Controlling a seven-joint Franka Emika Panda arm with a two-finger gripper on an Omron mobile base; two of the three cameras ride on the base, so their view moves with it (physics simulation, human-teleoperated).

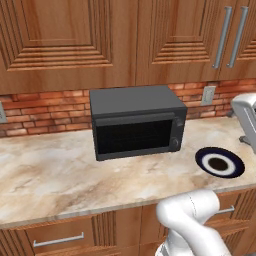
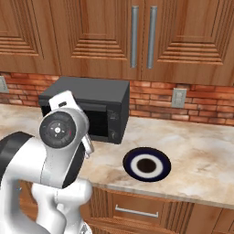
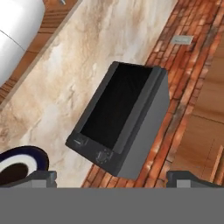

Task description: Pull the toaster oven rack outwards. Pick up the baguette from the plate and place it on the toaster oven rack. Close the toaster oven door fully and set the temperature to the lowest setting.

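The dark grey toaster oven (image 1: 137, 120) (image 2: 91, 107) (image 3: 122, 118) stands on the marble counter against the brick wall. Its door (image 1: 134, 135) is up and closed, and the dark glass hides the rack. The control strip with knobs (image 1: 177, 132) (image 3: 103, 156) is at the oven's right end. To the right, near the counter's front, lies the navy-rimmed plate (image 1: 202, 160) (image 2: 130, 167) (image 3: 37, 155). A dark brown disc, part of the plate's pattern, sits at its centre. My gripper (image 3: 112, 178) hangs open in the air, well short of the oven, nothing between its fingers.
My own arm shows in the air at the left view's right edge. A wall outlet (image 1: 208, 95) (image 2: 178, 97) is on the brick backsplash. Wooden cabinets hang low above the oven, and drawers (image 1: 60, 239) run below the counter edge.
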